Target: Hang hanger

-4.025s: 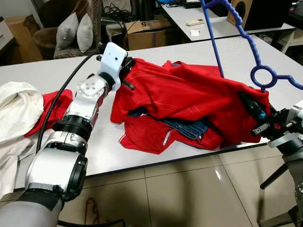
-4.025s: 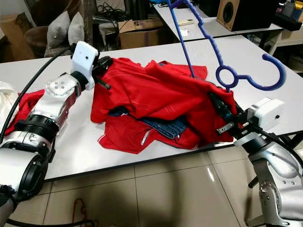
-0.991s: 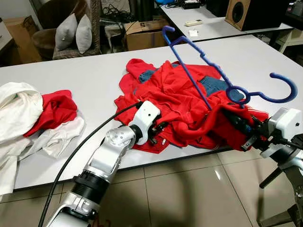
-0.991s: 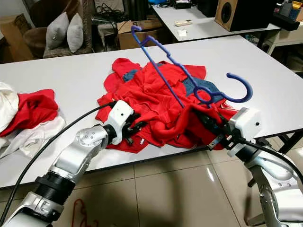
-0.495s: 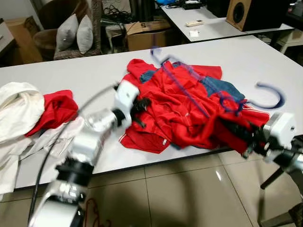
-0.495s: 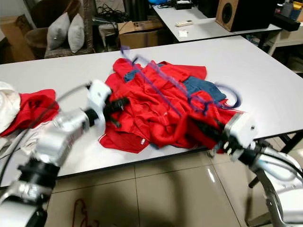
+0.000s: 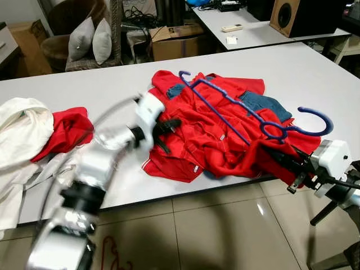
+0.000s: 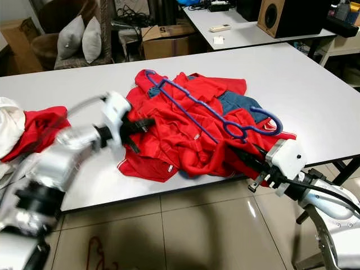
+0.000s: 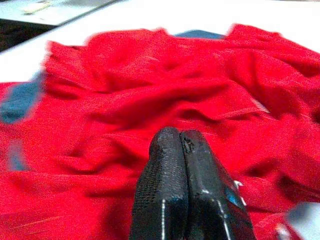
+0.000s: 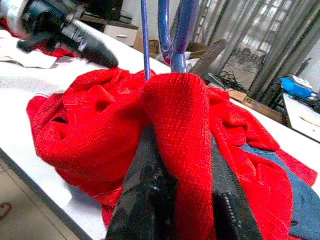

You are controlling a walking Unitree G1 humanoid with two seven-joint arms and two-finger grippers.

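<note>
— Start with the left eye view. How many of each thing do you count?

— One blue hanger [image 7: 247, 109], lying across one heap of red garments [image 7: 214, 135] on the white counter [image 7: 315, 73]. A bit of blue denim [image 7: 264, 104] peeks out of the heap. Off to my left sits a second pile, white cloth [image 7: 22, 135] with a red piece [image 7: 67, 129] in it. Two cushions [image 7: 93, 39] rest on a chair beyond the counter.

— And your fingers?

— My left gripper [image 7: 171, 124] points into the heap's left edge, blurred. My right gripper [image 7: 281, 160] is at the counter's near edge, buried in a red fold just below the hanger's ring.

— The right eye view?

— Same scene. The hanger [image 8: 197, 104] is thin, with a hook curling up at the right end, a ring beneath it, and a long bar running back-left over the cloth.

— Left wrist view?

— My two left fingers [image 9: 172, 190] are pressed flat together with nothing between them, above crumpled red fabric [image 9: 150, 100].

— Right wrist view?

— My right fingers [image 10: 145, 200] stand a little apart, clamped on a thick fold of the red garment [image 10: 182, 140] draped over them. The hanger's blue bars [image 10: 172, 35] rise just behind that fold; whether they touch my fingers, I cannot tell.
</note>
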